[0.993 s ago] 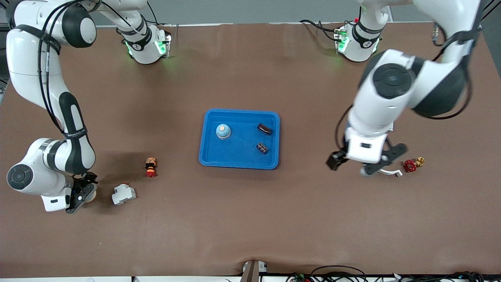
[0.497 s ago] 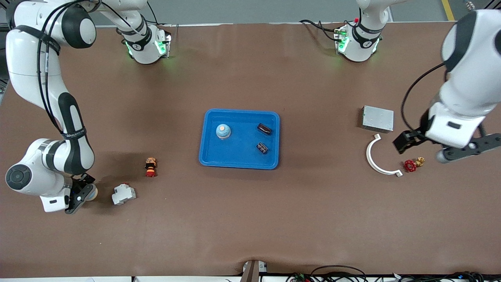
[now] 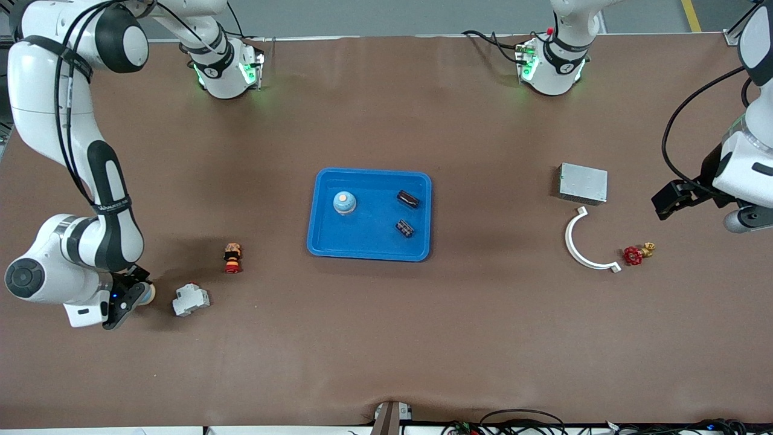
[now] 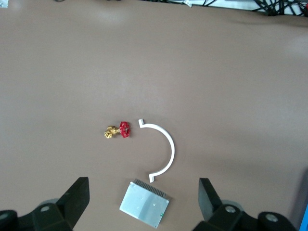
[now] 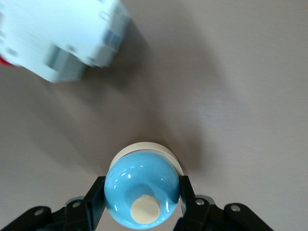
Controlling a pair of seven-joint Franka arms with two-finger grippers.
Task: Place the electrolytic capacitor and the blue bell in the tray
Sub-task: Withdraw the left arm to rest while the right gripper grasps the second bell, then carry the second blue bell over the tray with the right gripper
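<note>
A bright-blue tray [image 3: 369, 214] is seen at the middle of the brown worktop [image 3: 386, 338]. Inside it lie a blue bell [image 3: 344, 203] and two dark electrolytic capacitors [image 3: 408, 199] [image 3: 404, 228].

Near the edge at the right arm's end, the right end effector [image 3: 125, 296] is low beside a white breaker block [image 3: 190, 300]. What it holds is largely hidden in the front view — only the right wrist view shows a second blue bell [image 5: 141, 194] clamped between the fingers [image 5: 95, 197]. A small red-and-black part [image 3: 232, 258] stands between block and tray.

The left end effector [image 4: 144, 192] is raised at the opposite edge, fingers [image 4: 77, 195] spread wide and empty — shown in the left wrist view. Below it lie a grey metal box [image 4: 144, 204], a white curved bracket [image 4: 163, 150] and a red-handled valve [image 4: 118, 130].
</note>
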